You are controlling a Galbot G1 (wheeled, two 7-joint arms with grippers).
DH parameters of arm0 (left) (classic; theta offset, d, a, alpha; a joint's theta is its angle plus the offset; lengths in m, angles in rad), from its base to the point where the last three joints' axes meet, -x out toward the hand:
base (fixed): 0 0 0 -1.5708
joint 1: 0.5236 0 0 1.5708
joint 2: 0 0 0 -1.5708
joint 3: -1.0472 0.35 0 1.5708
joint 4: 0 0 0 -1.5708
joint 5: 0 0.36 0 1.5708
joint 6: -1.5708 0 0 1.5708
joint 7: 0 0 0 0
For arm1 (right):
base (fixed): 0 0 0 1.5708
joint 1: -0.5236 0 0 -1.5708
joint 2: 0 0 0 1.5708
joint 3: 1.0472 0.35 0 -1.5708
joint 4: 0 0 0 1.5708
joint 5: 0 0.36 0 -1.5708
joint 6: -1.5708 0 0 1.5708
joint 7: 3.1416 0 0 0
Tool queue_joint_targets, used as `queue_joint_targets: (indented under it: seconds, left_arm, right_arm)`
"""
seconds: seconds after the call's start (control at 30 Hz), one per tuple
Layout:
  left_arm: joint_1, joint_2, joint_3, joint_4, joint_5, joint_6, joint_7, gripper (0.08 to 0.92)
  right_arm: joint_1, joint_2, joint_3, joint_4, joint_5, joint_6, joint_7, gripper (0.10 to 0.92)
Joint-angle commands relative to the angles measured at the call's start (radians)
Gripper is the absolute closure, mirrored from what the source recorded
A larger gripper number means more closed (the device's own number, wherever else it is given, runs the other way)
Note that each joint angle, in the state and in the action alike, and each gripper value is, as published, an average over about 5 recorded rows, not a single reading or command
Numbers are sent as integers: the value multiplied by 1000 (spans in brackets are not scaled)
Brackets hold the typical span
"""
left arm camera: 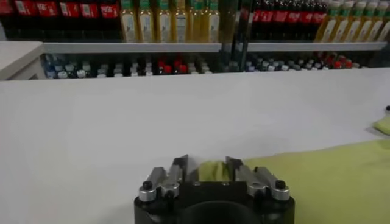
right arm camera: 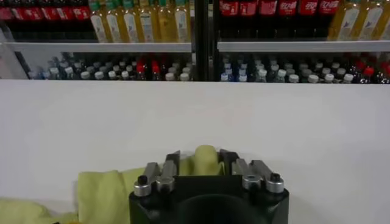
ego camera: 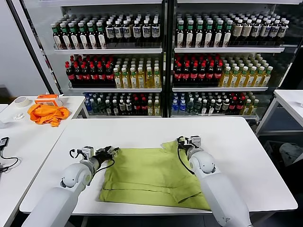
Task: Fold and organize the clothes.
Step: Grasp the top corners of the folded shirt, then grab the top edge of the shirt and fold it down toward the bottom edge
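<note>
A light yellow-green T-shirt (ego camera: pixel 151 175) lies partly folded on the white table (ego camera: pixel 142 130), in front of me. My left gripper (ego camera: pixel 112 151) is at the shirt's far left corner. In the left wrist view its jaws (left arm camera: pixel 207 165) are closing around a bunched fold of the fabric (left arm camera: pixel 210 170). My right gripper (ego camera: pixel 181 141) is at the far right corner by the sleeve. The right wrist view shows it (right arm camera: pixel 199 157) closing around a raised ridge of the same cloth (right arm camera: pixel 204 159). Both hands sit low on the tabletop.
A bright orange cloth (ego camera: pixel 46 113) and a roll of tape (ego camera: pixel 21 101) lie on the side table to the left. Another white table (ego camera: pixel 289 101) stands at the right. Drink coolers full of bottles (ego camera: pixel 161 71) stand behind the table's far edge.
</note>
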Motion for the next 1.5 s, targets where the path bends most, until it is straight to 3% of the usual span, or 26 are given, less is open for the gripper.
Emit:
queue_joint_targets:
  seconds: [0.03, 0.2, 0.37, 0.97, 1.23, 1.5]
  left_arm:
    - [15, -5, 1, 2, 4, -15, 10, 682]
    - [10, -8, -11, -3, -9, -55, 10, 829]
    - [19, 16, -31, -55, -47, -81, 4, 916]
    - [335, 102, -135, -395, -75, -115, -19, 919]
    - [412, 112, -145, -444, -56, -126, -14, 918]
    - [418, 113, -160, -435, -45, -107, -8, 919]
  right_arm:
    - [1, 3, -2, -3, -9, 3, -3, 760]
    - [-8, -6, 3, 35, -15, 34, -5, 892]
    - [-46, -51, 7, 173, 19, 21, 6, 917]
    - [-456, -241, 107, 672, 79, -4, 45, 917]
    - [-570, -268, 136, 762, 51, -3, 58, 917]
    - [-632, -279, 157, 768, -16, -3, 66, 917]
